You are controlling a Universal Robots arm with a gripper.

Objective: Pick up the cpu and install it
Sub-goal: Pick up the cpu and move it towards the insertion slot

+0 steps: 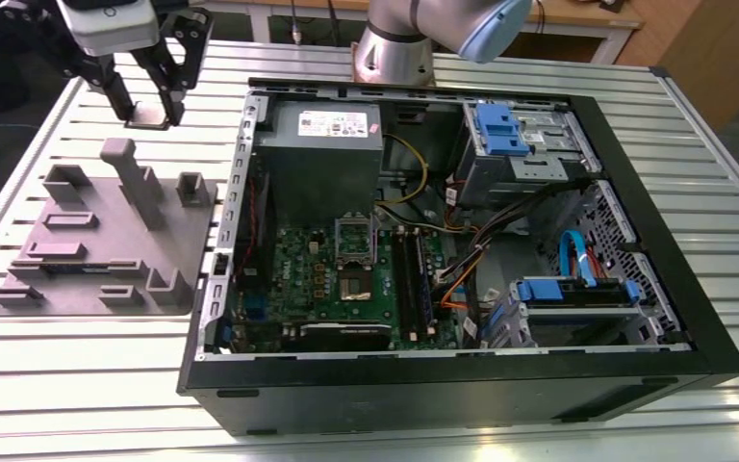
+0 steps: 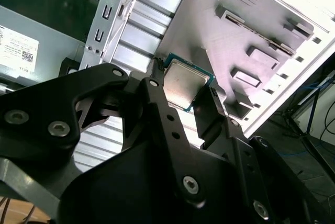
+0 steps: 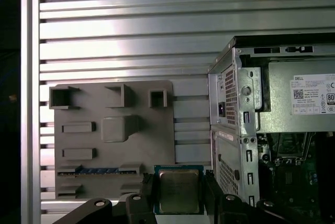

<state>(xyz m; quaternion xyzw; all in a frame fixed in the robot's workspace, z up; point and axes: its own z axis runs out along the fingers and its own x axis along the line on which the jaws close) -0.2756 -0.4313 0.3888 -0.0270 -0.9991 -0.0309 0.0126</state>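
The end effector [image 1: 147, 112] is closed on the cpu [image 3: 179, 191], with one black finger at each side of the chip. It holds the cpu in the air above the bench [image 1: 36, 385], near the grey fixture plate [image 1: 100, 241]. The open computer case [image 1: 472, 395] lies at the exterior view's right, and the motherboard [image 1: 331, 289] is inside it.

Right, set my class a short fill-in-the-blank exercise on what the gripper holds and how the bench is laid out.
1. The gripper is shut on the ____.
2. The grey fixture plate lies to the exterior view's ____ of the computer case.
3. The plastic drive brackets inside the case are coloured ____.

Missing words: cpu; left; blue.
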